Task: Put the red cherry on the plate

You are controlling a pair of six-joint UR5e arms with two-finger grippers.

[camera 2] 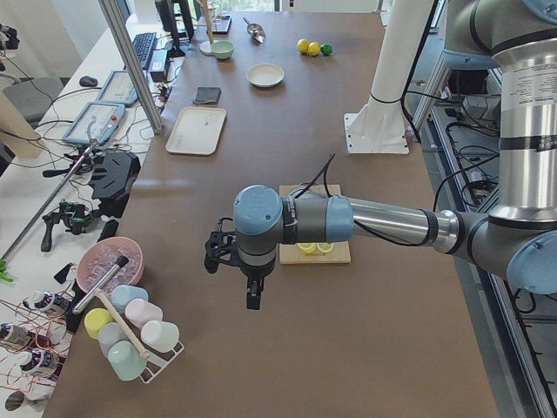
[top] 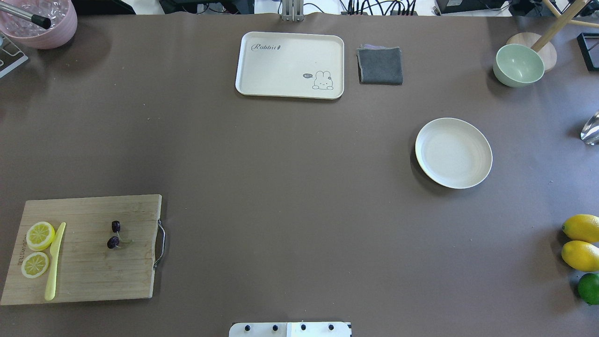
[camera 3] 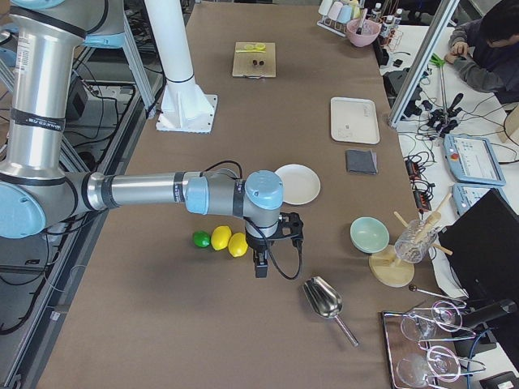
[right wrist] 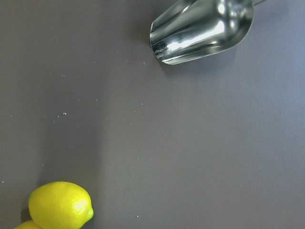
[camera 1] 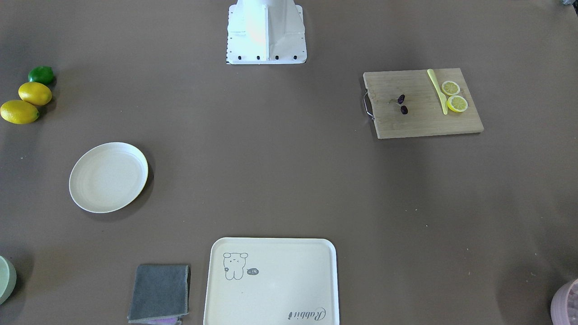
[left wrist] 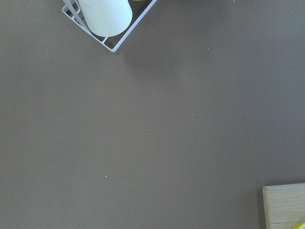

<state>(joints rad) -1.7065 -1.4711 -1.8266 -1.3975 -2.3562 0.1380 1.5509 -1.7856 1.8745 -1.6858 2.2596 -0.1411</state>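
Observation:
The red cherry, a tiny dark pair on a thin forked stem, lies on a wooden cutting board at my left. The round cream plate sits bare far off at my right. Neither gripper shows in the overhead or front view. In the left side view my left gripper hangs beyond the board's outer end, above the table. In the right side view my right gripper hangs beside the lemons, past the plate. Whether either is open or shut I cannot tell.
Two lemon slices and a yellow knife share the board. A cream tray, grey cloth and green bowl sit at the far edge. A steel scoop lies near the right wrist, a cup rack near the left.

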